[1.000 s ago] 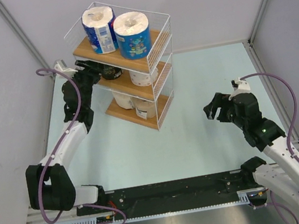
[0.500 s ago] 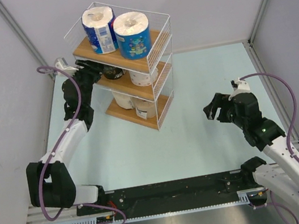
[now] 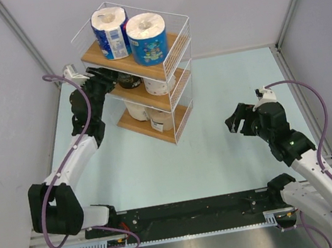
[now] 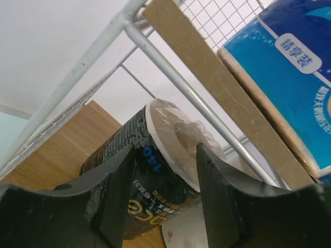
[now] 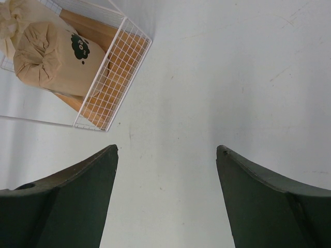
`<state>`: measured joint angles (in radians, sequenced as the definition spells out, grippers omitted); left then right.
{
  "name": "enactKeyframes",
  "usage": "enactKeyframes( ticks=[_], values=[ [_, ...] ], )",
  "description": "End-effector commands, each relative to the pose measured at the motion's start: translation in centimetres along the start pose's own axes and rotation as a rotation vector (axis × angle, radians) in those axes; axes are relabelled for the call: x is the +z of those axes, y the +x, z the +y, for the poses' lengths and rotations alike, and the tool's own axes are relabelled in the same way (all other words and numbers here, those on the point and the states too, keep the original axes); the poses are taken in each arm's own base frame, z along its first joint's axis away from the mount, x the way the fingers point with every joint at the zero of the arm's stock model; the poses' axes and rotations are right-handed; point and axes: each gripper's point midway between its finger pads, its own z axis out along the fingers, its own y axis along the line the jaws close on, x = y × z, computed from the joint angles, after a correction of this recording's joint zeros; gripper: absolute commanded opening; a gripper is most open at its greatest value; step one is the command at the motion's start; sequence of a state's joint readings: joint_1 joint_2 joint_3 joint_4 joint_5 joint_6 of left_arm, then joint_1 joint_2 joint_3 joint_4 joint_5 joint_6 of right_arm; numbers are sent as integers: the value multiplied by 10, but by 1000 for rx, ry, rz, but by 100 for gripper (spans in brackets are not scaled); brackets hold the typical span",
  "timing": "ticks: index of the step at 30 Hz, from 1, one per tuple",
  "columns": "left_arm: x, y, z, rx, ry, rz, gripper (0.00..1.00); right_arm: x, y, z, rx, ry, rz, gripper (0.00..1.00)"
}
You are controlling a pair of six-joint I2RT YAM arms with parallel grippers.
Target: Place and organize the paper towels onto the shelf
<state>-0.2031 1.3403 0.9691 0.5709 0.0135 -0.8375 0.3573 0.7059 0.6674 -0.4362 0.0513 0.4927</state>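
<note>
Two fingers of my left pincer [image 4: 164, 170] stand narrow, one on each side of the dark roll [image 4: 126, 137] and still closing, so I do not yet log the roll as gripped. It sits at the left end of the middle tier of the shelf [image 3: 144, 71], tucked under the top board. Its pale, crinkled end faces the wrist camera. I cannot tell whether its base rests flat on the wood. Further right on that same board the white dotted roll [image 3: 158, 86] stands upright, near the dark one. On the top board a blue roll [image 3: 110, 33] and a second blue roll [image 3: 147, 38] stand upright side by side. On the bottom board the cream roll [image 3: 135, 111] stands next to the tan-brown roll [image 3: 160, 120], which is nearer the front corner of the wire frame. My right pincer [image 5: 166, 150] is spread wide with nothing between its fingers. It hangs above the pale table [image 3: 211, 91], well apart from the shelf and to its right.
</note>
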Motion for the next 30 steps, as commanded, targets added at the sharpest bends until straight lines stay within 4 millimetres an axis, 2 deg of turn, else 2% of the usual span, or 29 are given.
enactKeyframes(
  ticks=[1,15,21,23,25,26,30],
  values=[
    [-9,-15,-33,5,100,-31,55,1,-3,1,-8,-11,-12,81],
    [-23,0,-42,3,115,3,53,1,-1,0,-9,-7,-6,81],
    [-34,-2,-41,7,102,-5,54,1,-1,0,-8,-7,-9,81],
    [-39,-8,-43,14,99,-21,56,1,-1,0,-7,-5,-6,81],
    [-44,-11,-44,23,89,-23,62,1,-1,0,-7,-6,-8,81],
    [-47,-21,-46,30,79,-54,64,0,-2,1,-7,-10,-11,81],
    [-62,-33,-48,66,49,-72,72,-1,-4,1,-11,-11,-19,81]
  ],
)
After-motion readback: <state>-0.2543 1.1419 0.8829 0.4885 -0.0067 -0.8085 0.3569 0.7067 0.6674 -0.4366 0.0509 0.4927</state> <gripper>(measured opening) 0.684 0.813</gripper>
